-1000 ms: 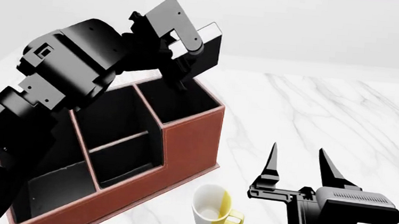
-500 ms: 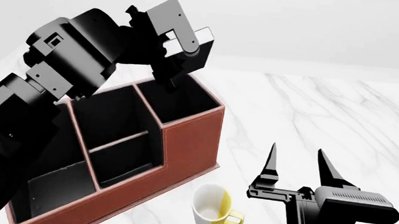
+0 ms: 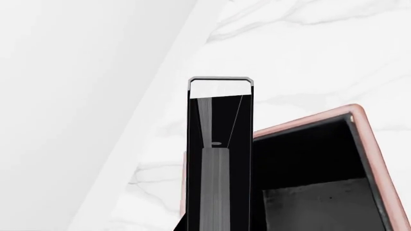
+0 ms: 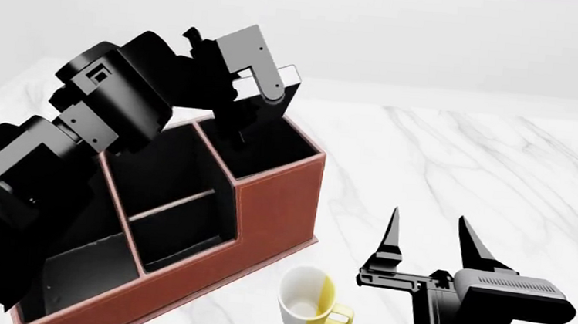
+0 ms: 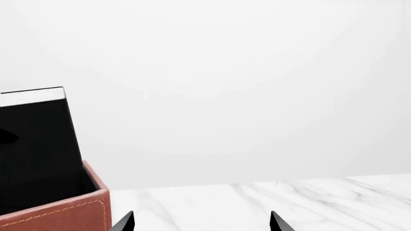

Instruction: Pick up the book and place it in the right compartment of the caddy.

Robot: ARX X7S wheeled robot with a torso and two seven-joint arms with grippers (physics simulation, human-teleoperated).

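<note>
My left gripper (image 4: 256, 97) is shut on the black book (image 4: 286, 90), which has white page edges. It holds the book tilted over the right compartment (image 4: 268, 146) of the reddish-brown caddy (image 4: 277, 207). The book's lower end dips below the rim there. In the left wrist view the book (image 3: 220, 125) stands beside the compartment's black interior (image 3: 308, 163). In the right wrist view the book (image 5: 38, 144) rises behind the caddy's wall (image 5: 64, 215). My right gripper (image 4: 430, 233) is open and empty over the table, to the right of the caddy.
A yellow mug (image 4: 307, 301) with a white inside stands on the white marble table (image 4: 475, 161), in front of the caddy's right corner and left of my right gripper. The caddy's split middle section (image 4: 177, 207) and wide left section (image 4: 84, 277) lie under my left arm.
My left arm has lowered and moved slightly left, bringing the book down toward the right compartment. The right arm has barely moved.
</note>
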